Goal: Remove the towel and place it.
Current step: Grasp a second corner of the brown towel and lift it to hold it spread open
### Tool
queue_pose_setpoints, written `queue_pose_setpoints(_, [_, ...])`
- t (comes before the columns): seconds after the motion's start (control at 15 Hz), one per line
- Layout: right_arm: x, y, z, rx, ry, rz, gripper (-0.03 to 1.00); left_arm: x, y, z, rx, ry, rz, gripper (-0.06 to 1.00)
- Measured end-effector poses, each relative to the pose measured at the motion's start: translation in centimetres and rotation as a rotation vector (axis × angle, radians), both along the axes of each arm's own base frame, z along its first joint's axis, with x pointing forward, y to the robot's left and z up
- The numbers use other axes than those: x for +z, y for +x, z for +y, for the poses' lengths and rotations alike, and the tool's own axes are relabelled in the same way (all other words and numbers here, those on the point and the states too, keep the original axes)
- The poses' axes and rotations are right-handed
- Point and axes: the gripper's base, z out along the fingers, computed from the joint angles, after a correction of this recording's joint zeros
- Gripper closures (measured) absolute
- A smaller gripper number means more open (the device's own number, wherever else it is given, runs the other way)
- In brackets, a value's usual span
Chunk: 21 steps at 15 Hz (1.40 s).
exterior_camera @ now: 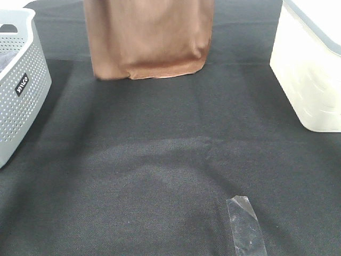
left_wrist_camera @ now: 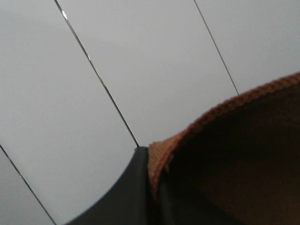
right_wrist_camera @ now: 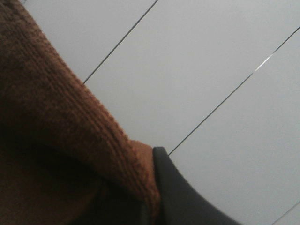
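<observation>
Towel (exterior_camera: pixel 149 37) held up over the table's far side, not yet set down

Left gripper (left_wrist_camera: pixel 153 187) and right gripper (right_wrist_camera: pixel 150 201) each pinch its hem; lifting looks done, placing remains; grey basket (exterior_camera: pixel 21 90) at left, black cloth (exterior_camera: pixel 160 160) with clear tape (exterior_camera: pixel 245 224), white bin (exterior_camera: pixel 309 80) at right; pale seamed panels (left_wrist_camera: pixel 140 56) beyond.

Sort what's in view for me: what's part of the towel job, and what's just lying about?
In the job: towel, hanging; left fingers and right fingers, each shut on its hem.
Lying about: tape strip; black cloth; grey basket and white bin, though either might be the drop spot.
</observation>
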Motion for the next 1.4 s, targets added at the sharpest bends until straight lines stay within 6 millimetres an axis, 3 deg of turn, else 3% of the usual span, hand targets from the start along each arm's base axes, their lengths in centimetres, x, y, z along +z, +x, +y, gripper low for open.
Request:
queue_pose_setpoints(0.27, [-2.7,-1.3,0.3,0.052,0.022,0.420,0.96,-4.9,-1.1,-0.7,-0.071,0.036,0.585,0.94])
queue_pose_setpoints(0.33, [-2.4,-2.0,0.1,0.051,0.034,0.492,0.96,-5.2,-1.9,-1.0,-0.108,0.033,0.676,0.94])
queue_pose_setpoints(0.47, [-0.6,-4.8,-0.7,0.028,0.082,0.661,0.96,-3.9,-4.3,-0.9,-0.145,0.018,0.815,0.94])
queue_pose_setpoints(0.67, [0.1,-6.5,-1.3,0.005,0.089,0.779,0.96,-3.7,-5.3,-0.7,-0.125,-0.031,0.913,0.94])
queue_pose_setpoints(1.07, [-1.4,-8.3,-1.8,-0.030,0.016,1.032,0.96,-3.2,-6.0,-0.9,-0.118,-0.167,0.960,0.94])
queue_pose_setpoints(1.2, [-1.3,-8.5,-1.9,-0.043,0.032,1.055,0.96,-3.0,-7.1,-1.0,-0.127,-0.169,0.995,0.94])
queue_pose_setpoints(1.4, [0.5,-10.0,-2.1,-0.052,0.140,1.065,0.96,-2.1,-10.5,-0.3,-0.101,-0.138,1.046,0.94])
